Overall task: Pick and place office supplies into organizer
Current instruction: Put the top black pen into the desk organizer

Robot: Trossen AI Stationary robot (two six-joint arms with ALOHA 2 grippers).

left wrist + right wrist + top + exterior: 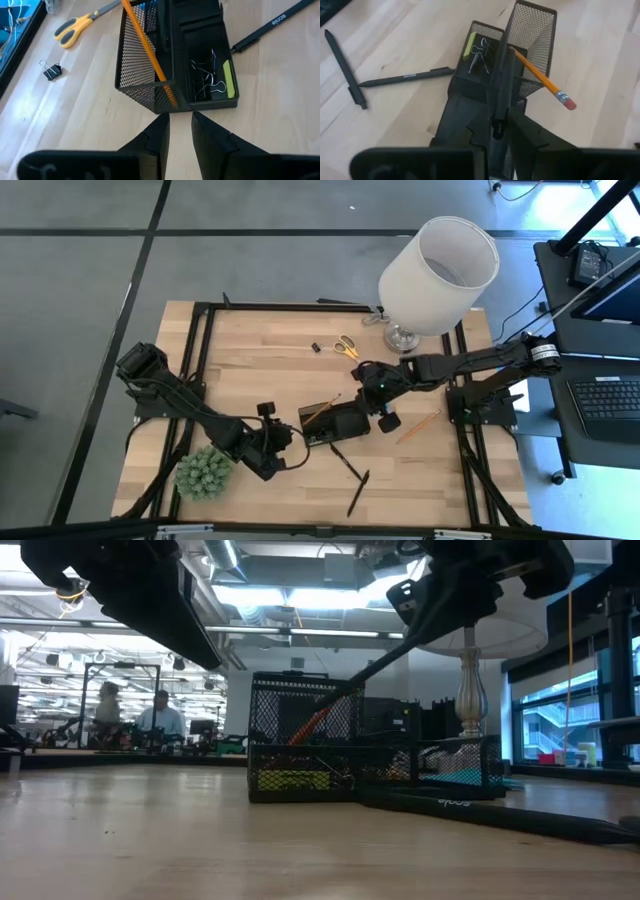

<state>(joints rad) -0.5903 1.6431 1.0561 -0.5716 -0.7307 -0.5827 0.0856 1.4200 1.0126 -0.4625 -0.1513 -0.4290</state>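
My right gripper (496,131) hangs over the organizer (336,423) at mid-tabletop, fingers pinching a black pen (501,75) whose far end dips into the tall mesh cup. I judge this pen nearly placed, waiting only for release. My left gripper (180,131) waits just beside the organizer's near end, fingers a little apart and holding nothing.

Done so far, by my reading: an orange pencil (145,42) leans in the mesh cup, and clips (204,80) plus a yellow-green piece lie in the low compartment. Left out: two pens (350,478) on the tabletop in front of the organizer, a pencil (419,426) to its right, the scissors (346,346) and a lone clip (315,348) near the lamp (438,275).

The wrist views show the compartments' contents, which the high view cannot resolve. Only the high view shows the stray pencil and both arms together. The low view shows the pen slanting into the cup.
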